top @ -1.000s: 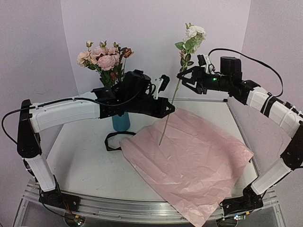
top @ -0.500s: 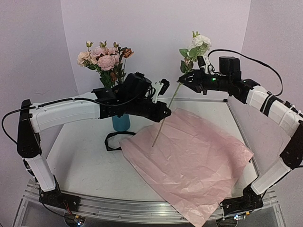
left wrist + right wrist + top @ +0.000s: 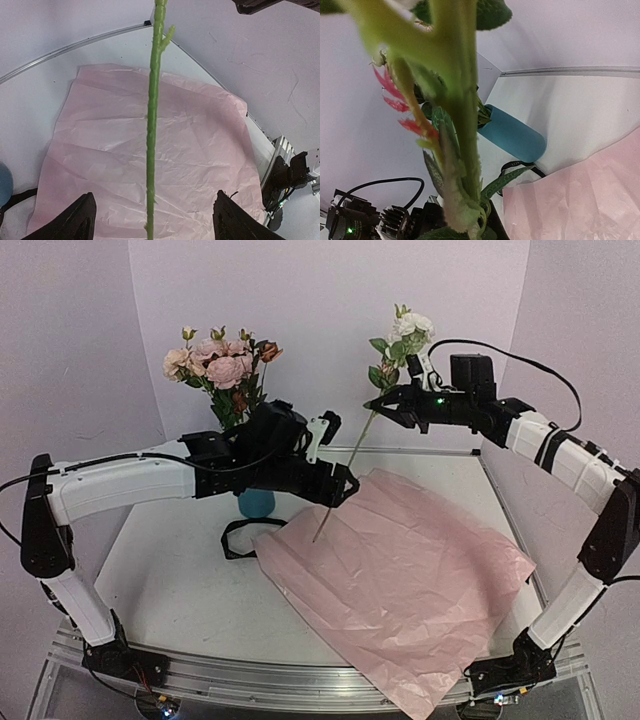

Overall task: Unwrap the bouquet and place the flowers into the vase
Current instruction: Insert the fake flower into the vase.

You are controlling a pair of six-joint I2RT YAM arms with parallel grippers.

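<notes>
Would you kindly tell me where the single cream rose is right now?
In the top view the cream rose stands right of centre, stem pinched in the right pincer, over the pink paper, right of the vase.

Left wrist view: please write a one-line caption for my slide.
Open left hand, a green flower stem standing free between its fingers, over the pink paper on the table.
</notes>
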